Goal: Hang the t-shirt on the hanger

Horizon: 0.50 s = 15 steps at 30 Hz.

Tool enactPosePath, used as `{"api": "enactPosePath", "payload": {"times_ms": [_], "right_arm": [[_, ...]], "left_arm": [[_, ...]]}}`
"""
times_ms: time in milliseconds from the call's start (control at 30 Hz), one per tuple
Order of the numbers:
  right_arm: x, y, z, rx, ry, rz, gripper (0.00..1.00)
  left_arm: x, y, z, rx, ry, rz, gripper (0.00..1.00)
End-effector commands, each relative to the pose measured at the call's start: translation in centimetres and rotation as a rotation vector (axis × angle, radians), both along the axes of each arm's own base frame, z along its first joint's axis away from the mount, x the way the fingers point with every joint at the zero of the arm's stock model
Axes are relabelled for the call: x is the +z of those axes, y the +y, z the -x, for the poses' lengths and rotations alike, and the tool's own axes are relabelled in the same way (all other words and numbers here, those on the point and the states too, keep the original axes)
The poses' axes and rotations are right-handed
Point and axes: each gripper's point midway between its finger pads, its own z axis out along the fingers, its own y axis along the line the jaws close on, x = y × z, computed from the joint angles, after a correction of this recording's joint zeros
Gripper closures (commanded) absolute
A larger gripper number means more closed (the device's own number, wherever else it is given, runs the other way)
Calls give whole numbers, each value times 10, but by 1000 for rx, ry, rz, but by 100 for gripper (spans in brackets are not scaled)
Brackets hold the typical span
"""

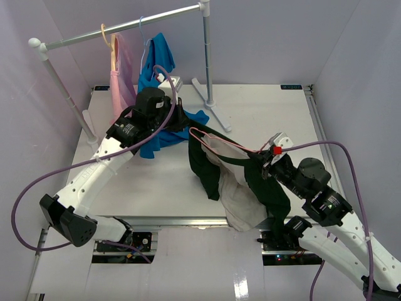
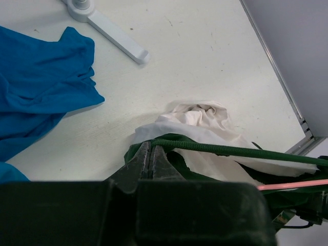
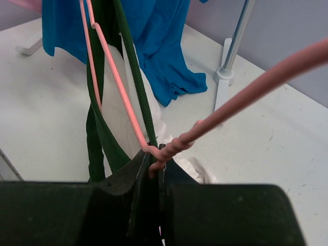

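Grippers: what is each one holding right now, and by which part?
The right gripper is shut on the hanger at its twisted neck, below the hook. The left gripper pinches the t-shirt at its green ribbed neck edge.

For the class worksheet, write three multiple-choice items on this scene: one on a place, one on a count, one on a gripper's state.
1. Where does the right gripper hold the pink hanger?
A. at the twisted neck
B. mid bottom bar
C. at a shoulder tip

2. How many garments hang from the rail?
A. one
B. two
C. four

3. The left gripper is
A. open, holding nothing
B. shut on the green collar of the t-shirt
C. shut on the hanger's hook

Key: 1 A, its closed fingers sit at the wire twist. 2 B, only the pink garment and the blue shirt hang there. 3 B, the ribbed green band runs out from its closed tips.
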Motion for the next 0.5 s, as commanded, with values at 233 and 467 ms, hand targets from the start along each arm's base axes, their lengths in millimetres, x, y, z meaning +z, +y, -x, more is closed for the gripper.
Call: {"api": "enactPosePath", "payload": {"times_ms": [233,467], "right_arm": [[-8,-15,-18,-122,71,104,92],[-1,-16,-28,-170,54,75,92]], "left_arm": [[33,38,-7,39,-103,-39,100],[9,55,-3,79,-89,-118,100]]}}
